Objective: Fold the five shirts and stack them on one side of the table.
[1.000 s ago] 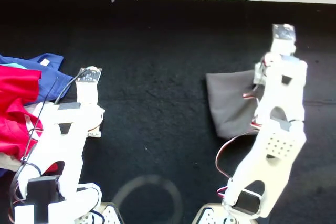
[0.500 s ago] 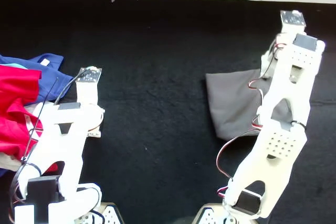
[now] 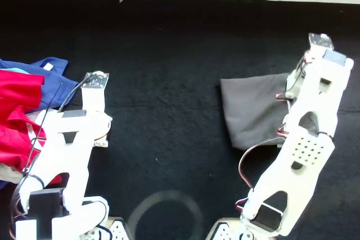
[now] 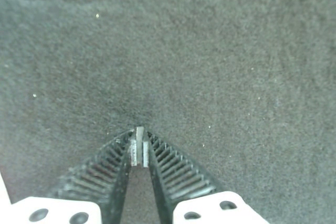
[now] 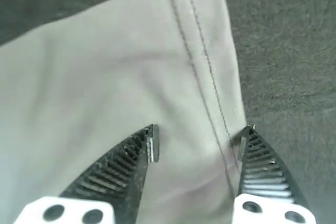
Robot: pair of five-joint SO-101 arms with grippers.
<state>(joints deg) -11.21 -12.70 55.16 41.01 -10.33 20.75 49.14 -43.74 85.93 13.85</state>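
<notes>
Bare black table cloth (image 3: 169,71) spans the middle and upper band of the high view, a wide lane between the arms. A heap of red and blue shirts (image 3: 19,116) crowds the left edge beside the left arm (image 3: 67,155). Right of centre, the right arm (image 3: 306,139) overhangs the folded grey shirt (image 3: 247,111).

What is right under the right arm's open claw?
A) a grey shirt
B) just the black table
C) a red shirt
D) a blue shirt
A: the right wrist view shows the right gripper open over the grey shirt.
</notes>
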